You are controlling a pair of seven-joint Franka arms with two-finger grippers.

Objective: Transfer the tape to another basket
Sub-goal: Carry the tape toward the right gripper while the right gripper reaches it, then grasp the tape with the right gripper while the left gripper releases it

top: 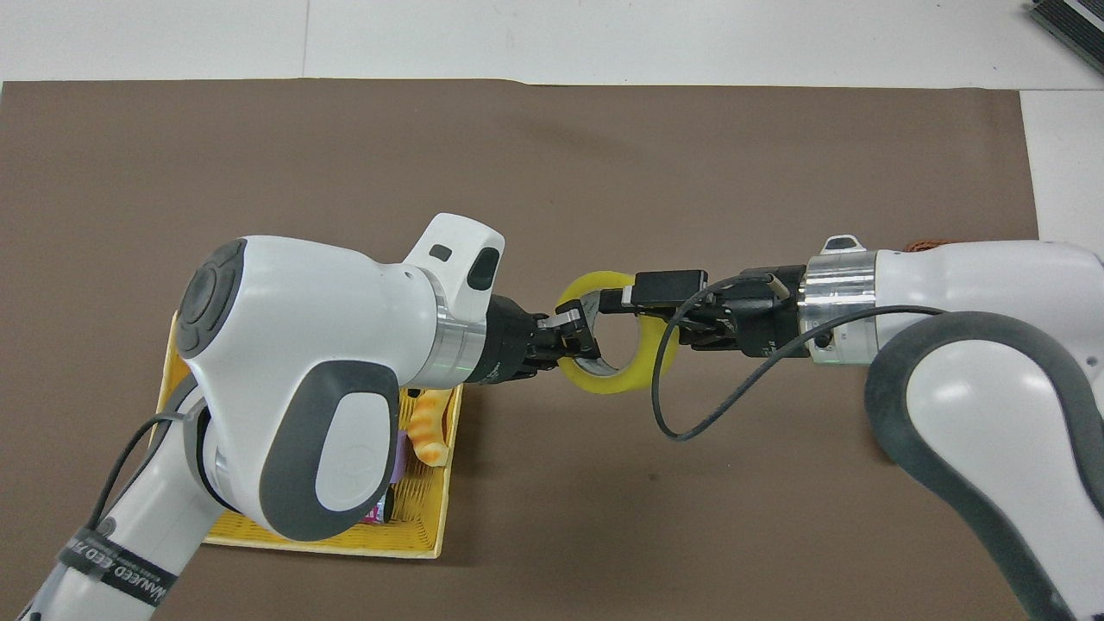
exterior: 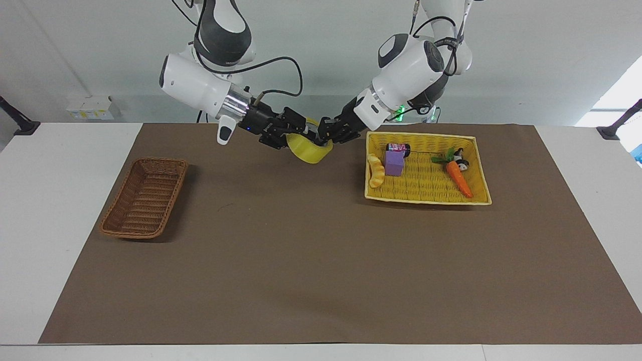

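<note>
The yellow tape roll (exterior: 308, 150) hangs in the air over the brown mat, between the two baskets and close to the yellow one. My left gripper (exterior: 323, 136) is shut on the roll's wall; in the overhead view (top: 576, 332) one of its fingers sits inside the ring (top: 634, 371). My right gripper (exterior: 300, 135) meets the roll from the other end, its fingers open on either side of the ring's wall (top: 634, 312). The dark-brown wicker basket (exterior: 144, 198) stands empty toward the right arm's end of the table.
The yellow tray basket (exterior: 426, 200) toward the left arm's end holds a toy carrot (exterior: 459, 178), a purple block (exterior: 394, 163), a small can (exterior: 398, 147) and an orange striped toy (exterior: 375, 170). The brown mat (exterior: 311, 260) covers most of the table.
</note>
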